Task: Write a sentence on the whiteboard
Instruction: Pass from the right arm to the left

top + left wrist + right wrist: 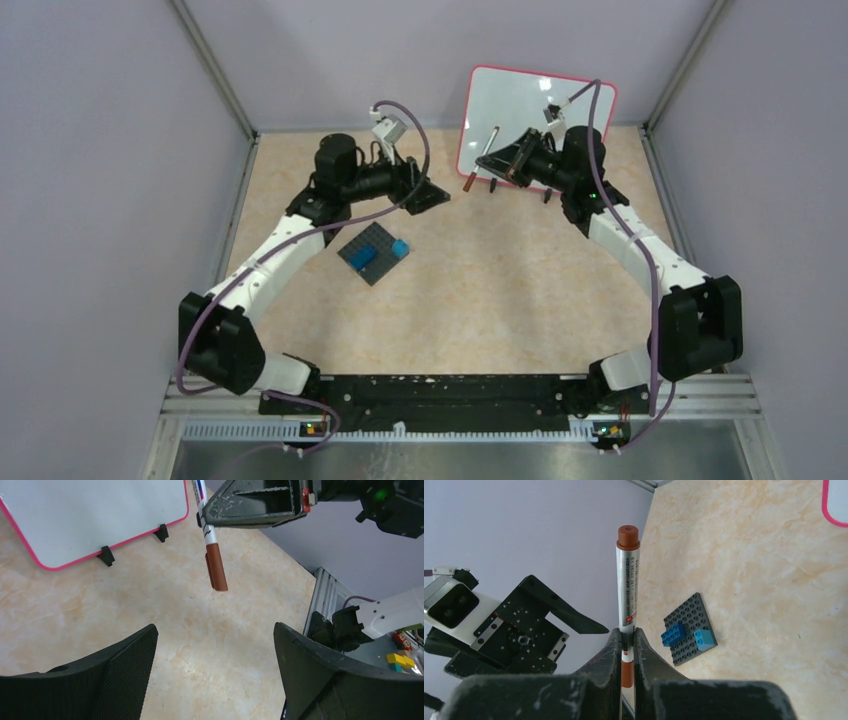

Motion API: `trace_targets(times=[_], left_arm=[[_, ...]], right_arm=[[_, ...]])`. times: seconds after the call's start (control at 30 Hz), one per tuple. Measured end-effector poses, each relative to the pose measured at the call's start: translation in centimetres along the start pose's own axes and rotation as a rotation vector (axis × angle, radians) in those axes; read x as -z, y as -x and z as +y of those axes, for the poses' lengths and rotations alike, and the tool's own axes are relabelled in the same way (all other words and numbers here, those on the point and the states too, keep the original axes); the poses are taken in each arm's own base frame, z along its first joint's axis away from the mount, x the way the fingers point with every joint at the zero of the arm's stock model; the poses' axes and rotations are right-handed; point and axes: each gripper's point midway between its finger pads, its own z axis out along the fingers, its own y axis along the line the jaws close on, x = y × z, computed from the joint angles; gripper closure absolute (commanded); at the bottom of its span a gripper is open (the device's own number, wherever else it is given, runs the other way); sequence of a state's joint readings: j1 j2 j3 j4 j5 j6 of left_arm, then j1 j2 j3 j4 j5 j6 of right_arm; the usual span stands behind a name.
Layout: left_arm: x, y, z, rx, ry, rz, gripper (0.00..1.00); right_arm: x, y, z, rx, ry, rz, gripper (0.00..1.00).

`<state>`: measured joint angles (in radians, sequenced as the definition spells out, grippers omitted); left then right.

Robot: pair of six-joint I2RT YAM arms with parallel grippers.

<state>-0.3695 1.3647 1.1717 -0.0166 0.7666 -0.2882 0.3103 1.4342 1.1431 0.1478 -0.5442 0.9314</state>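
The whiteboard (520, 105) stands at the back right on two black feet, its white face blank; no sentence shows on it. My right gripper (487, 158) hangs in front of the board, shut on a marker (484, 157). In the right wrist view the right gripper (626, 637) clamps the marker (628, 580) near one end. The brown cap (628, 536) is on and points toward my left gripper (432, 193). In the left wrist view the cap (216, 572) hangs above the table, ahead of the wide-open, empty left gripper (215, 640). The whiteboard (100, 515) stands beyond.
A dark studded plate (374, 252) carrying two blue bricks lies on the beige table, left of centre, near the left forearm. Grey walls close in the back and both sides. A metal rail (460, 425) runs along the near edge.
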Motion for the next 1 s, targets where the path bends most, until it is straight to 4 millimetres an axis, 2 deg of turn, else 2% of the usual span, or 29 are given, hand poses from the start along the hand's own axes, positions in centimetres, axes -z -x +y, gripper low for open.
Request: trace_targets(times=[0.07, 0.17, 0.3, 0.4, 0.63, 0.73, 0.9, 1.0], left_arm=[[-1.8, -0.2, -0.3, 0.017, -0.014, 0.002, 0.13], [-4.4, -1.5, -0.1, 0.058, -0.023, 0.033, 0.17], [-6.6, -3.1, 0.2, 0.087, -0.01, 0.075, 0.23], [-7.8, -3.0, 0.3, 0.062, 0.021, 0.082, 0.3], [-9.5, -1.9, -0.1, -0.042, 0.09, 0.072, 0.49], [-9.9, -2.1, 0.5, -0.05, 0.119, 0.09, 0.51], [-10.0, -3.4, 1.8, -0.044, 0.163, 0.127, 0.49], [-9.9, -3.7, 2.0, -0.041, 0.174, 0.14, 0.58]], right_arm=[[-0.1, -0.3, -0.6, -0.041, -0.025, -0.001, 1.0], [-0.2, -0.4, -0.7, -0.073, -0.04, -0.004, 1.0], [-0.4, -0.9, -0.8, -0.086, -0.053, 0.002, 1.0], [-0.5, -1.5, -1.0, -0.094, -0.073, 0.01, 1.0], [-1.0, -2.8, -2.4, -0.11, -0.141, 0.034, 1.0], [-0.9, -3.0, -2.8, -0.112, -0.162, 0.035, 1.0], [-0.9, -2.9, -3.0, -0.108, -0.178, 0.03, 1.0], [-0.9, -2.7, -2.9, -0.105, -0.176, 0.025, 1.0]])
